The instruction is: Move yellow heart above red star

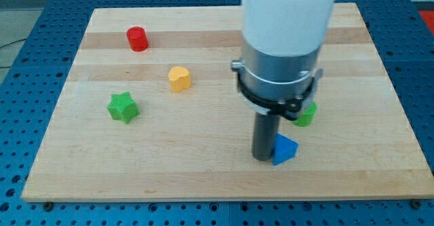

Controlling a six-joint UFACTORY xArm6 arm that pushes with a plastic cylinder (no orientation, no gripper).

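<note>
Wooden board [203,178] sitting on a blue pegboard [27,70], arm [288,36] coming down from the view's top and blocking a good chunk of the middle-right. No jaws on this thing, just a plain dark rod, so nothing spread or pinched; my tip [263,159] planted on the board at lower centre-right, right up against the left side of a blue block [285,149], looks like touching, shape roughly a triangle or wedge. Green block [305,114] just above and right of that, half tucked behind the arm's clamp, shape can't tell. Yellow heart [180,79] sitting out in the open left of centre, well apart from my tip, up and to the view's left of it. Red block [137,39] near the top left corner, looks more like a cylinder than a star from here, honestly hard to say. Yellow heart currently below and to the right of that red one, not touching. Green star [123,107] further left and lower, near the heart but clear of it.
</note>
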